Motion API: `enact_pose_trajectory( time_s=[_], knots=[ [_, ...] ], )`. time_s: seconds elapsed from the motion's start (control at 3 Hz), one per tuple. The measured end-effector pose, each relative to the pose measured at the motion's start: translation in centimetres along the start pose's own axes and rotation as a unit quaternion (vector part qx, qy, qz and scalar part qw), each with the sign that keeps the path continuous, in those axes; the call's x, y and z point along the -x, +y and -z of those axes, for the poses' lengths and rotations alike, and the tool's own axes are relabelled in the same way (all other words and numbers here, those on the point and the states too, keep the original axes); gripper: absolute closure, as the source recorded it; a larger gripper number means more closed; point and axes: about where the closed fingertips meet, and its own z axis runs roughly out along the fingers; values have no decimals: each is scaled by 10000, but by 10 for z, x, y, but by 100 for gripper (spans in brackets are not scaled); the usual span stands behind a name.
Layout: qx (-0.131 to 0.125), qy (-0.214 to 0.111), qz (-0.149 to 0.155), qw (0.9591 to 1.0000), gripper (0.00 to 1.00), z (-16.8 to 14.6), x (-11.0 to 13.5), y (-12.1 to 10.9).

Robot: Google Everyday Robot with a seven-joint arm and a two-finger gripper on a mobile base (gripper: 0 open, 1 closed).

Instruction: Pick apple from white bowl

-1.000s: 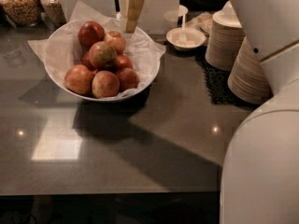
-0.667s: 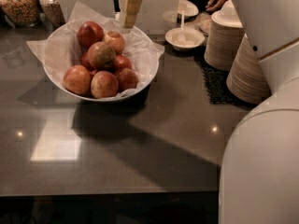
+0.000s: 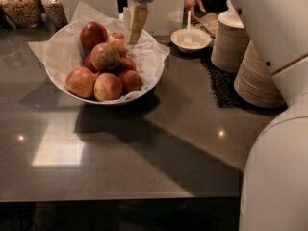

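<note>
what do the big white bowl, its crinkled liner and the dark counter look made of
Wide white bowl: glazed ceramic or hard plastic, smooth rigid wall; cannot tell which. Crinkled white liner: thin paper, creased, poking past the rim. Dark grey counter: polished stone or laminate, mirroring lights. The robot's beige gripper hangs over the bowl's far side.

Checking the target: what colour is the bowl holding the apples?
White bowl, camera view; gripper hangs above its far side.

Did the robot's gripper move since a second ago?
Yes. The gripper has come down, closer to the back rim of the white bowl.
</note>
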Motion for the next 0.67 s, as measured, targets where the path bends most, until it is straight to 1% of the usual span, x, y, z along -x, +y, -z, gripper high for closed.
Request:
enact_pose_trajectory(
  time_s=[0.33, 0.67],
  knots=[
    [-86, -351, 111, 9993, 0, -24, 3, 2],
    [-132, -660, 251, 9974, 0, -49, 7, -2]
  ],
)
